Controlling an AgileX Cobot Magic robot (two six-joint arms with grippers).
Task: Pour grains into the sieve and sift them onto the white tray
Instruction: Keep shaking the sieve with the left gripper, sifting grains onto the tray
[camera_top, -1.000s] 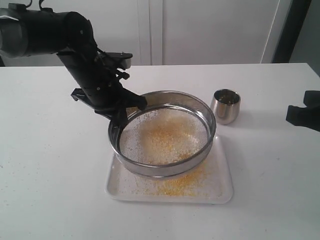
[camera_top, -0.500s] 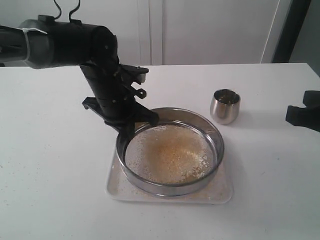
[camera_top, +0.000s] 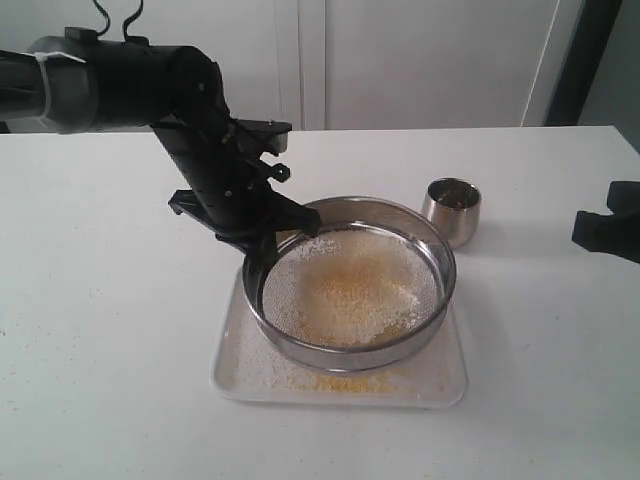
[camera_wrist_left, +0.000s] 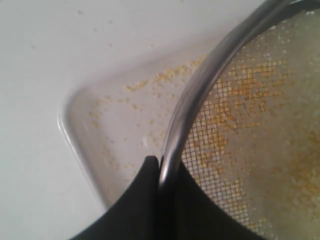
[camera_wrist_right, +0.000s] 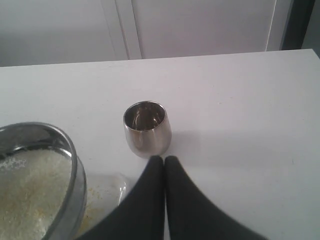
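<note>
The sieve (camera_top: 350, 345), a wide steel ring with a mesh bottom, hangs tilted just above the white tray (camera_top: 232, 375). Yellow and whitish grains (camera_top: 350, 290) lie on its mesh, and more grains (camera_top: 340, 381) are scattered on the tray below. My left gripper (camera_top: 262, 248) is shut on the sieve's rim (camera_wrist_left: 187, 112) at its left side, one finger inside the ring and one outside. My right gripper (camera_wrist_right: 164, 160) is shut with nothing in it, well off to the right of the tray, and shows at the right edge of the exterior view (camera_top: 606, 226).
A small shiny steel cup (camera_top: 451, 211) stands upright on the white table (camera_top: 110, 320), right of the sieve and close to its far rim. In the right wrist view the cup (camera_wrist_right: 147, 129) stands just ahead of my shut fingertips. White cabinet doors close off the back.
The left arm has shaken the sieve: right and down over the tray, then slightly back and tilted. Grains have shifted on the mesh and tray. The right arm has not moved.
</note>
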